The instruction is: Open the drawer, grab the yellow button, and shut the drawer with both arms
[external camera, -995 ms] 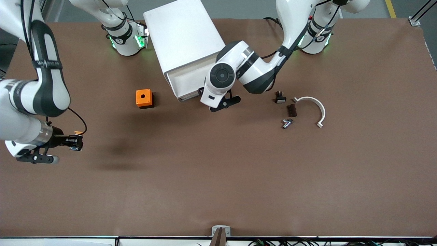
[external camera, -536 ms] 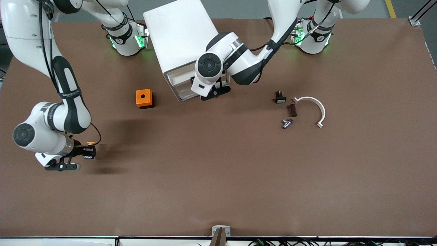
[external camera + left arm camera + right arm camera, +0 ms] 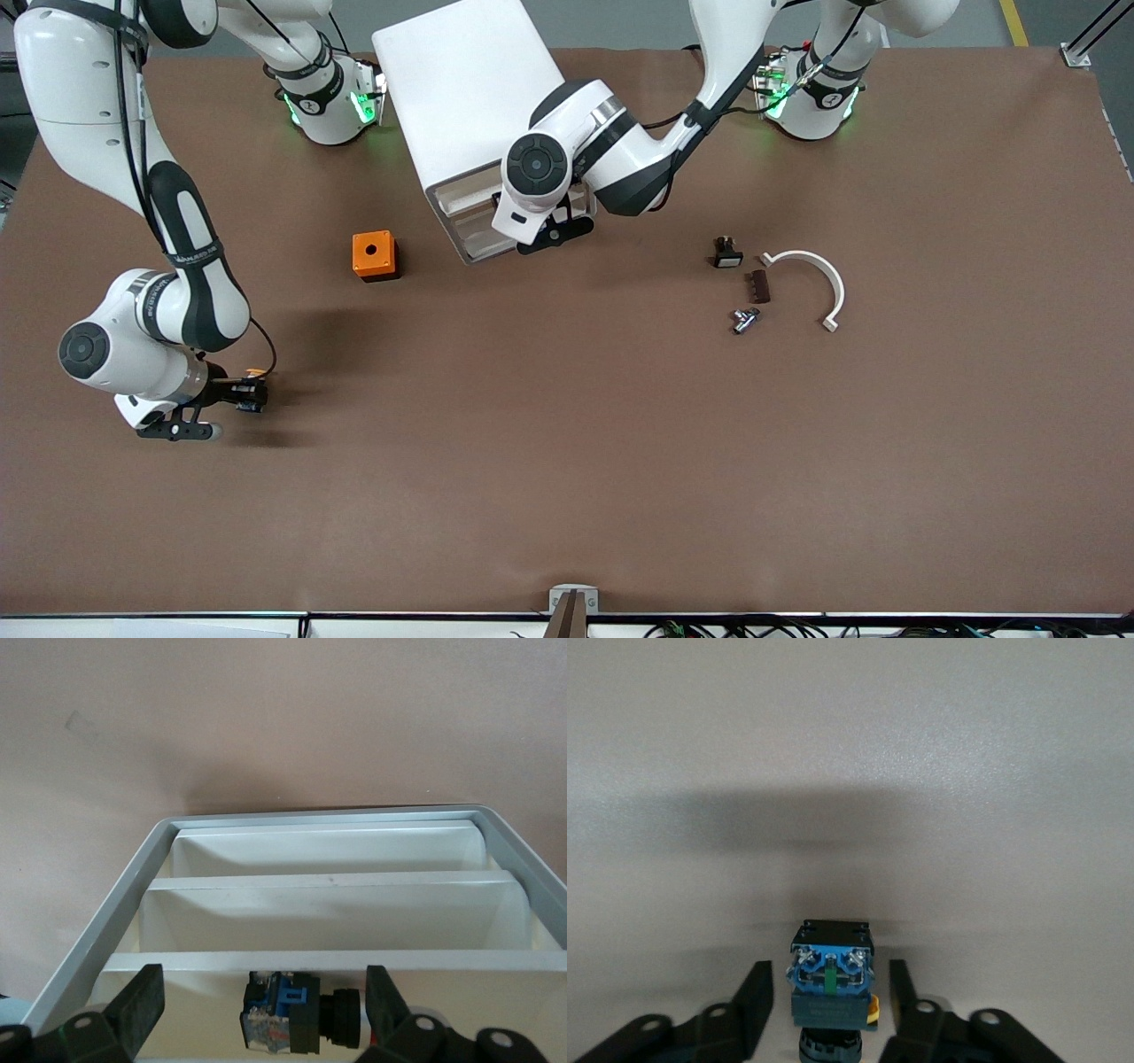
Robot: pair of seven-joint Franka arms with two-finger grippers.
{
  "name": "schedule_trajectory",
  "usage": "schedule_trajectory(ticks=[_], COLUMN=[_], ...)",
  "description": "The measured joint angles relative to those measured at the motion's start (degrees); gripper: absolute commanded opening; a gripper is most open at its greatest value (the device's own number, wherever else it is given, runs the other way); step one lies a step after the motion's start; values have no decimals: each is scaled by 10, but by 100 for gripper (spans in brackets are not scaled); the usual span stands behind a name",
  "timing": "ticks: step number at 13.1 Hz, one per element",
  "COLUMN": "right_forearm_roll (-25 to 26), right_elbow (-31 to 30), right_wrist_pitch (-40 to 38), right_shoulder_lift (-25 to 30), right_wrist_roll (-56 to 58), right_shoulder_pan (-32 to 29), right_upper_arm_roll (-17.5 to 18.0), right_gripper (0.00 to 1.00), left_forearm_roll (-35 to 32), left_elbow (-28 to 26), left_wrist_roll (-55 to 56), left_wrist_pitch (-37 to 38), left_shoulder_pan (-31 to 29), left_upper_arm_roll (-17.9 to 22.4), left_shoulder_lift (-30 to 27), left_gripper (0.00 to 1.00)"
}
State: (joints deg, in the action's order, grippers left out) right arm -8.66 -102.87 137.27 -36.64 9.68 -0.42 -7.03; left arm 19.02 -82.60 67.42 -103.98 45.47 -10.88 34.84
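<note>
With the right gripper low in the frame, jaws opening around the button just above the table, letting go too soon could drop it, while the left gripper, jaws wide at the top-centre drawer, might leave it ajar.

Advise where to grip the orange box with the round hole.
Grip the orange box across two opposite flat side walls, coming straight down: it sits upright, hole up, nothing touching its sides. The right gripper, over the table at the right arm's end, is opening around the button; the left gripper is open at the drawer.
</note>
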Motion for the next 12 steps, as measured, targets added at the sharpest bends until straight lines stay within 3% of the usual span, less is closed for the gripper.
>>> schedule_trajectory(ticks=[5, 9, 12], right_forearm_roll=[-2, -2, -2], right_elbow=[13, 19, 23], right_wrist_pitch=[-42, -135, -197], right_shoulder_lift=[39, 142, 217], right_wrist_roll=[0, 0, -2], right_shoulder_pan=[0, 0, 0], right_upper_arm_roll=[0, 0, -2], right_gripper=[100, 100, 100], left_forearm_roll=[0, 2, -32], left_elbow=[-2, -3, 4], left_wrist_roll=[0, 0, -1], left_wrist_pitch=[0, -1, -4], left_shoulder_pan=[10, 4, -68], left_upper_arm_roll=[0, 6, 13], left_shoulder_lift=[0, -1, -19], left_gripper=[100, 100, 100])
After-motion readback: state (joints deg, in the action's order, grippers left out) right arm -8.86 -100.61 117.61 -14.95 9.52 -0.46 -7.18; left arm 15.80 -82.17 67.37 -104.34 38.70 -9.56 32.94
